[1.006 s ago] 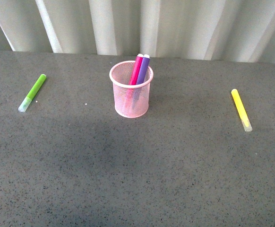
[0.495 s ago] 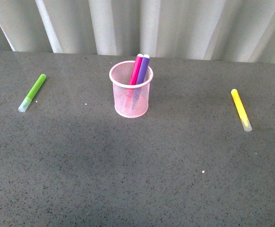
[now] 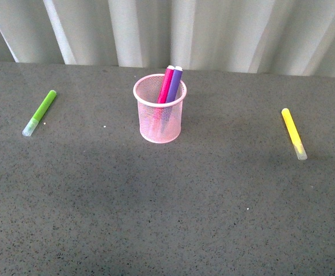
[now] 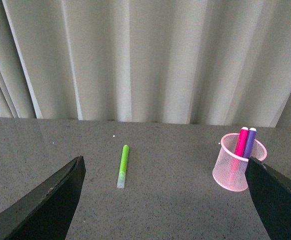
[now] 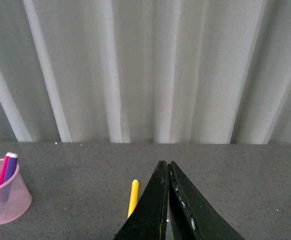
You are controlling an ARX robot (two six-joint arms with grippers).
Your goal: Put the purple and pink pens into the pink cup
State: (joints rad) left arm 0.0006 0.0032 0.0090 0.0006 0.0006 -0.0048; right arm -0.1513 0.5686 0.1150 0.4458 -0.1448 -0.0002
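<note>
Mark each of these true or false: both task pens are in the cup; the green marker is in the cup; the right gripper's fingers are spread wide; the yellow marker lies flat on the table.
1. The purple and pink pens stand inside the pink cup. True.
2. The green marker is in the cup. False: it lies on the table, apart from the cup.
3. The right gripper has its fingers spread wide. False: they are closed together, holding nothing.
4. The yellow marker lies flat on the table. True.
</note>
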